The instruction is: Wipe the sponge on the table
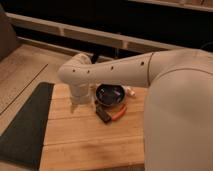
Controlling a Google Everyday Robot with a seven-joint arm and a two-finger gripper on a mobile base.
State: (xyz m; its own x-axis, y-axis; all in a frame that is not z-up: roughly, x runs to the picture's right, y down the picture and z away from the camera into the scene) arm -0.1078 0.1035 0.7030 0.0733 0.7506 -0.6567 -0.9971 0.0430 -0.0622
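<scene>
The claw [77,101] hangs from the bent wrist just left of the dark bowl [111,104], pointing down at the bench [90,142]. Its fingers are spread and nothing shows between them. The sponge [111,91] appears to lie inside the bowl as a blue-grey patch, apart from the claw. A black block [103,115] and an orange tool [120,112] lie just in front of the bowl. Further in front of the bowl the planks run bare to the near edge. Well left of the bowl, a dark mat [25,125] borders the bench's left edge. The pale arm [125,67] passes above and behind the bowl.
</scene>
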